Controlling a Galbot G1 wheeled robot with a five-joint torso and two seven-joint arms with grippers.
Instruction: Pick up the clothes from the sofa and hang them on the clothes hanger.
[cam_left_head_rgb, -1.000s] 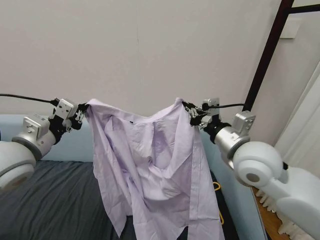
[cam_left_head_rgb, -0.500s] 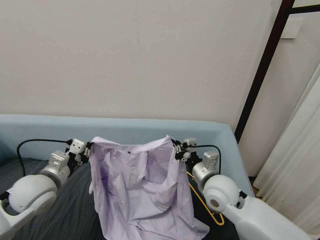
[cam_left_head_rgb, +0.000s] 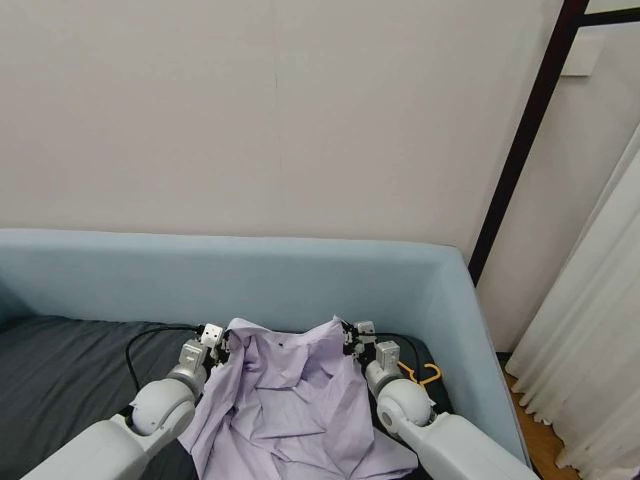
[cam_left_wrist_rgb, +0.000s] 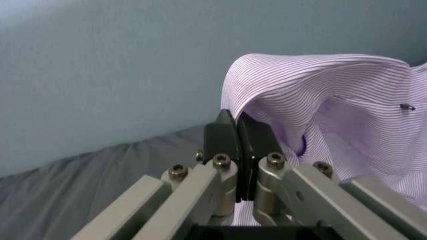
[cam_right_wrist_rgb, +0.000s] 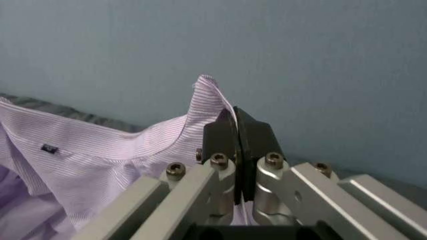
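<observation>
While the shirt (cam_left_head_rgb: 290, 410) lies heaped on the sofa (cam_left_head_rgb: 200, 280), left pincer (cam_left_head_rgb: 224, 342) and right pincer (cam_left_head_rgb: 347, 336) each clamp it

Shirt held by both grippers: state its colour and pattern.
Pale lilac with fine purple pinstripes, clearest on the shirt in the left wrist view.

The lilac pinstriped shirt (cam_left_head_rgb: 290, 410) lies crumpled on the pale blue sofa (cam_left_head_rgb: 250, 275), top corners pinched up by the left gripper (cam_left_head_rgb: 225, 338) and right gripper (cam_left_head_rgb: 347, 335); a yellow hanger (cam_left_head_rgb: 430, 374) lies just beside it.
</observation>
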